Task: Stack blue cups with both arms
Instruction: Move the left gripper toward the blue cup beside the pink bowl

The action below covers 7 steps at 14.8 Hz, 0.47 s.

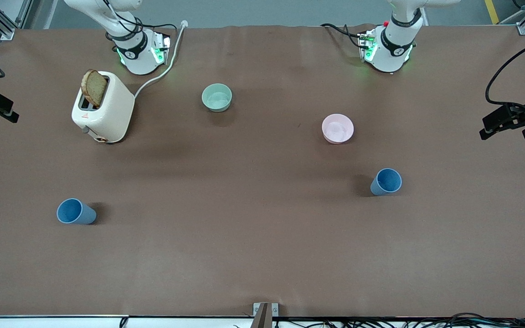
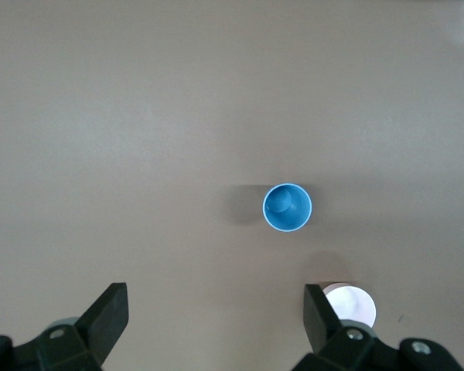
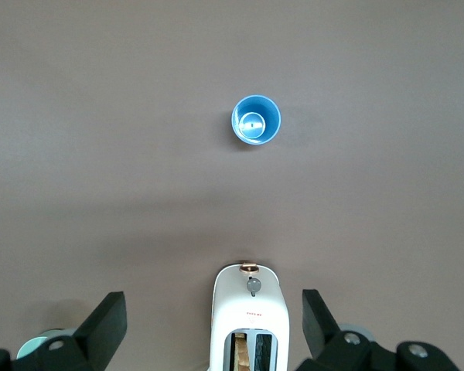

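Observation:
Two blue cups stand upright and far apart on the brown table. One cup is toward the left arm's end and shows in the left wrist view. The other cup is toward the right arm's end and shows in the right wrist view. My left gripper is open and empty, high over the table beside the pink bowl. My right gripper is open and empty, high over the toaster. Both grippers show at the edges of the front view; the arm bases do too.
A pink bowl lies farther from the front camera than the first cup. A mint-green bowl sits near the middle. A white toaster with a bread slice stands by the right arm's base, its cord trailing.

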Each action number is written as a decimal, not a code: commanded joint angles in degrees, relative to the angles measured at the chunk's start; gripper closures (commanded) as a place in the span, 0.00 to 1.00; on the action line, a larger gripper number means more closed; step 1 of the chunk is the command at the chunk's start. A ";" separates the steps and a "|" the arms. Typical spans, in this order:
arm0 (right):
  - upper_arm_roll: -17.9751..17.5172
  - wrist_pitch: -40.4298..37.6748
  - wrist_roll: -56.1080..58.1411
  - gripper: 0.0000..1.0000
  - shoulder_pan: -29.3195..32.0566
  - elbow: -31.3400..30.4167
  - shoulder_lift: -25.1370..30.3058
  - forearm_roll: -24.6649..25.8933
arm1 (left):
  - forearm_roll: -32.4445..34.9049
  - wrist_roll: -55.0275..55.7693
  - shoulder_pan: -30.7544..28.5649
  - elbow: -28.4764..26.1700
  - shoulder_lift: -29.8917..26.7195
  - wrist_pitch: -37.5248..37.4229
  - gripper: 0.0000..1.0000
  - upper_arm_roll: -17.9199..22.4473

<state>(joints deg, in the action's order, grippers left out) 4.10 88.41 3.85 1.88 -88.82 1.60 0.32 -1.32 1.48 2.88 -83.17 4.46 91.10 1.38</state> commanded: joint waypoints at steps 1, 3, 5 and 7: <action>-0.06 -0.17 -0.59 0.00 0.14 0.67 -0.28 -0.32 | 0.88 -0.78 -0.34 0.46 -0.33 -0.93 0.00 -0.24; -0.06 -0.17 -0.59 0.00 0.23 0.67 -0.37 -0.32 | 0.79 -0.42 -0.25 0.55 -0.33 -0.93 0.00 -0.24; -0.06 -0.17 -0.59 0.00 0.23 0.67 -0.45 -0.23 | 0.61 -0.07 -0.07 0.46 -0.16 -0.93 0.00 -0.24; -0.06 -0.17 -0.59 0.00 0.23 0.75 -0.45 -0.23 | 0.61 0.19 -0.07 0.46 0.20 -0.93 0.00 -0.24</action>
<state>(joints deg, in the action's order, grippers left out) 4.13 88.41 3.85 1.88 -88.82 1.58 0.32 -1.32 1.48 2.87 -83.18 4.54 91.02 1.38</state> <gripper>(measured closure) 0.000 0.000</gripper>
